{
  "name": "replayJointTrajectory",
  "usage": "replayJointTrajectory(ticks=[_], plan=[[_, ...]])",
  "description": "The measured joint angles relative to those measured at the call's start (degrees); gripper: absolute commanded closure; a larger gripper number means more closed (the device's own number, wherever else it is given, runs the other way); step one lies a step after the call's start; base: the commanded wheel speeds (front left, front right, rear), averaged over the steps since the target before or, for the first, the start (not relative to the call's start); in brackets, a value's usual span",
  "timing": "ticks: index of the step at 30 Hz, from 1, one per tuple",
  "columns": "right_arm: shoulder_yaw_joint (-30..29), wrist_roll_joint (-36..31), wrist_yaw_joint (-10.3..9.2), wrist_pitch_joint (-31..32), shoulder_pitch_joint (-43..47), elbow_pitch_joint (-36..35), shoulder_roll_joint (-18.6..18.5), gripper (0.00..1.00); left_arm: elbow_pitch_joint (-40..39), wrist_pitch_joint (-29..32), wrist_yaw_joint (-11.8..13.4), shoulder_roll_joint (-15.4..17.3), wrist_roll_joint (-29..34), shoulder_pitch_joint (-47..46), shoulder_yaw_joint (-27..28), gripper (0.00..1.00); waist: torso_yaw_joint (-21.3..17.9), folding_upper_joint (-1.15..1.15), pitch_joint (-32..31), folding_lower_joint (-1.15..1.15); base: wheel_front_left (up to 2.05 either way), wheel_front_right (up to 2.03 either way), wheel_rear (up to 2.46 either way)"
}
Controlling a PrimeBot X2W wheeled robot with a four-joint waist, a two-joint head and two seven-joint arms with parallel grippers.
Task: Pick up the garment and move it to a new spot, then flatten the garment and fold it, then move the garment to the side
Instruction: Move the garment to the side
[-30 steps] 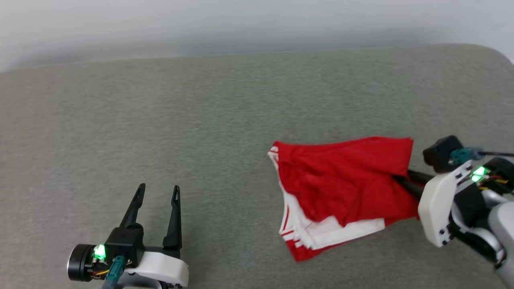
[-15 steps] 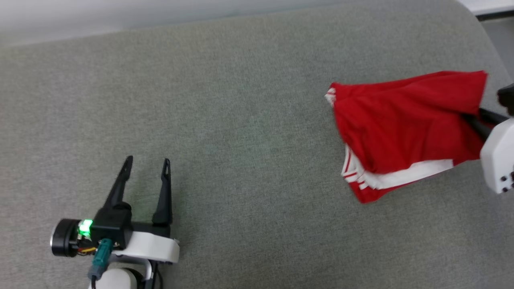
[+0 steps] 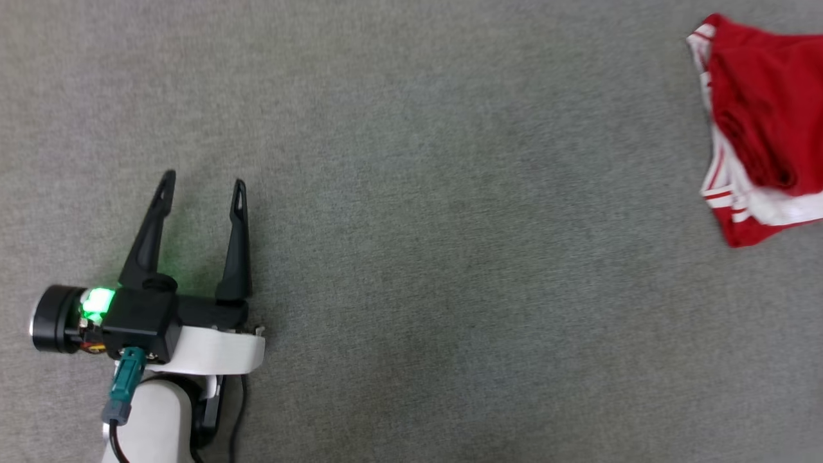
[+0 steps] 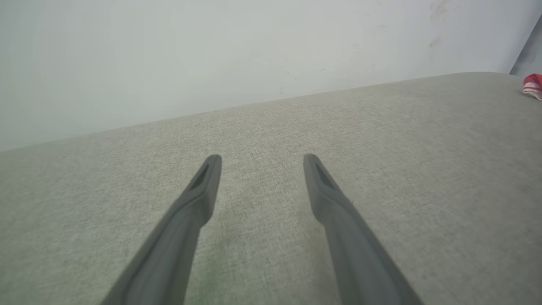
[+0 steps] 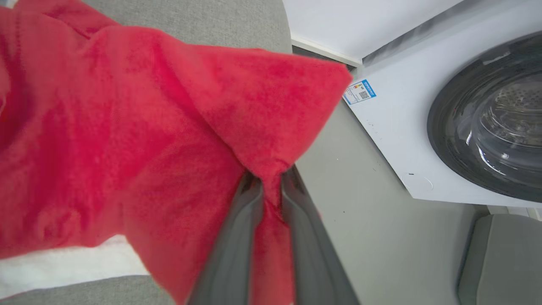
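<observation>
Grey cushion [image 3: 411, 193], white wall [image 4: 169, 51] (washing machine [image 5: 444, 127] beside).

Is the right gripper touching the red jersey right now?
Touching. In the right wrist view, the fingers of the right gripper pinch a bunched fold of the red jersey between them, with no gap.

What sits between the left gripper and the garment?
Nothing. In the head view, bare grey upholstery runs from the open left gripper to the garment at the upper right.
</observation>
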Motion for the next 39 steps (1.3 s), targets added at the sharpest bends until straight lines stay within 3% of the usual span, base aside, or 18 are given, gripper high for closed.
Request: replayJointTrajectory(ticks=[12, 13, 14, 19, 25, 39], plan=[[-5.6, -6.3, 0.0, -0.4, -4.6, 7.7, 2.6, 1.0, -2.7, 0.0, 1.0, 0.6, 0.1, -1.2, -1.0, 0.0, 2.1, 0.0, 3.7, 0.0, 0.0, 0.0, 0.0], [-6.3, -6.9, 0.0, -0.4, -4.7, 8.2, 3.3, 0.71, -2.7, 0.0, 1.1, 0.6, 0.1, -1.2, -1.0, 0.0, 2.2, 0.0, 3.5, 0.0, 0.0, 0.0, 0.0], [-6.8, -7.3, 0.0, -0.3, -4.8, 8.5, 3.9, 0.0, -2.6, 0.0, 1.3, 0.6, 0.1, -1.2, -1.0, 0.0, 2.3, 0.0, 3.2, 0.0, 0.0, 0.0, 0.0], [-9.6, -10.3, 0.0, -2.6, -4.6, 8.7, 5.6, 0.0, -1.6, 0.0, 2.1, -0.2, -0.4, -0.4, -1.3, 0.0, 2.8, 0.0, 0.5, 0.0, 0.0, 0.0, 0.0], [-12.9, -11.0, -0.01, -11.5, -0.1, 2.7, 8.8, 0.0, 0.4, 0.0, 2.7, -1.3, -1.4, 2.8, -1.8, 0.0, 3.8, 0.0, -5.0, -0.01, 0.0, 0.0, 0.0], [-13.2, -12.9, -0.01, -29.5, 12.0, -17.7, 22.8, 0.0, 4.1, 0.0, 3.1, -2.7, -3.5, 8.8, -0.8, 0.0, 7.4, 0.0, -17.1, -0.02, 0.0, 0.0, 0.0]])
